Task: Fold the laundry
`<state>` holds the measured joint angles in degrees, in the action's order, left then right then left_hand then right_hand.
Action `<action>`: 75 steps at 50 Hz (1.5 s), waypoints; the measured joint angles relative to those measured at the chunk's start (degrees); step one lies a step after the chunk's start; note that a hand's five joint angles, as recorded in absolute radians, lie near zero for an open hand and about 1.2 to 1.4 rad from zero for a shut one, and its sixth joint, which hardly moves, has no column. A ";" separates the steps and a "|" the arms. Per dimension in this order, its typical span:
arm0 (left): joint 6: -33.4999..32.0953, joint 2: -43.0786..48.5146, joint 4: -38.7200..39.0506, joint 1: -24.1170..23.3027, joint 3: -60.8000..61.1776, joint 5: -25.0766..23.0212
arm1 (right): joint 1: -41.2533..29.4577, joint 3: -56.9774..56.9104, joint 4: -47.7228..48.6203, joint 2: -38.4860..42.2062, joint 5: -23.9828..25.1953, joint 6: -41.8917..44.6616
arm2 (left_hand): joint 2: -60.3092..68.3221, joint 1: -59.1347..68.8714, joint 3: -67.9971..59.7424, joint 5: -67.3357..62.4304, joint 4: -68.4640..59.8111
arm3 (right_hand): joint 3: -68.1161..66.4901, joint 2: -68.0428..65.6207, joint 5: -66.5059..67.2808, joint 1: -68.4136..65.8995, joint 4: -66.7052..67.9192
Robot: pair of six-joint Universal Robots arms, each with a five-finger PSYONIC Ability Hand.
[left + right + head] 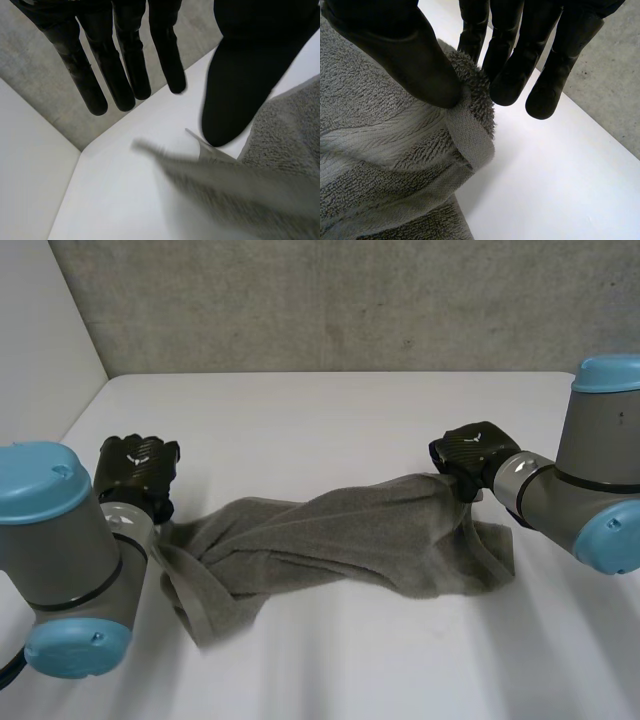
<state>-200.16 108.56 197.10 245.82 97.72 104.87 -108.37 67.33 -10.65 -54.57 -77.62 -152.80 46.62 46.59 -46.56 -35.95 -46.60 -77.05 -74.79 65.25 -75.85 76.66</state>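
**Head view.** One grey towel (340, 540) is laid bunched and creased across the white table (330, 410), drawn out lengthwise between the two hands. One end is raised at the right hand (472, 452). The other end is partly raised off the table just beside the left hand (135, 472). A grey concrete wall (330, 300) is seen behind the table.

**Right wrist view.** A rolled edge of the towel (380, 150) is pinched between the thumb (405, 50) and the fingertips (507, 85) of the right hand. The fingers are held nearly straight against the pile (the one nearest the thumb is partly hidden behind the fold). The rest of the cloth is seen lying beneath the thumb, down to the table.

**Left wrist view.** The fingers (125, 80) of the left hand are held straight and well apart from the thumb (240, 90), so the hand is shown open. The towel (290, 130) is found beside and below the thumb tip; whether the two touch cannot be told. A blurred strip of cloth edge is seen under the palm.

**Count.** One towel and two hands are shown.
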 measured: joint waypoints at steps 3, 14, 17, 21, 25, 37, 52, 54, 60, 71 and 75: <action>0.13 0.12 0.02 1.07 -0.38 -2.96 | 0.00 -0.46 -0.19 0.06 -0.01 0.55 | 12.29 12.18 -12.30 -12.36 -11.77 | 0.00 0.00 0.00 0.00 0.00; 3.56 5.35 -0.82 4.82 -6.31 -12.67 | -0.01 -3.69 -0.50 0.05 -0.65 4.60 | 16.24 16.70 -16.38 -17.32 -16.29 | 0.00 0.00 0.00 0.00 0.00; 6.26 6.48 -1.51 5.41 -7.34 -13.16 | -0.02 -3.71 -0.45 0.10 -0.63 4.93 | 0.16 0.21 -0.30 -0.51 -0.22 | 0.00 0.00 0.00 0.00 0.00; 9.59 6.95 -2.87 5.85 -7.94 -13.16 | -0.04 -3.43 -0.42 0.48 -0.57 5.04 | -7.20 -7.02 7.14 6.66 7.18 | 0.00 0.00 0.00 0.00 0.00; 13.15 7.04 -5.41 6.05 -9.06 -13.05 | -0.03 -3.14 -0.43 1.17 -0.47 5.05 | -10.17 -10.01 10.12 9.65 10.14 | 0.00 0.00 0.00 0.00 0.00; 15.43 12.75 -11.72 6.11 -16.88 -13.12 | 1.10 -3.09 -0.43 -1.68 -0.15 4.22 | -10.96 -10.84 10.90 10.44 10.95 | 0.00 0.00 0.00 0.00 0.00; 19.43 16.21 -15.46 6.17 -20.11 -17.39 | 7.59 -1.50 1.15 -18.83 14.56 -9.20 | -12.18 -12.11 12.17 11.66 12.14 | -0.11 0.03 0.00 0.00 0.00; 19.75 16.24 -15.30 6.16 -20.18 -17.98 | 8.48 -1.38 1.10 -20.96 17.73 -11.15 | -12.65 -12.53 12.61 12.12 12.61 | -0.11 0.03 0.00 0.00 0.00; 19.93 17.01 -15.05 6.14 -20.85 -18.60 | 9.94 -0.42 1.02 -26.49 25.12 -13.63 | -15.44 -15.38 15.36 14.95 15.40 | -0.11 0.03 0.00 0.00 0.00; 19.94 18.39 -14.97 5.76 -21.91 -20.02 | 11.15 2.90 1.18 -35.20 34.24 -13.55 | -24.65 -24.39 24.34 23.91 24.36 | -0.11 0.03 0.00 0.00 0.00; 20.34 18.57 -14.87 5.40 -22.10 -22.53 | 11.19 4.09 1.32 -37.79 36.95 -13.49 | -29.06 -28.81 28.80 28.36 28.76 | -0.11 0.03 0.00 0.00 0.00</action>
<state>-179.82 127.13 182.23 251.22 75.62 82.34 -97.18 71.42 -9.32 -92.36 -40.67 -166.29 17.56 17.78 -17.76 -7.59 -17.84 -77.16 -74.76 65.25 -75.85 76.66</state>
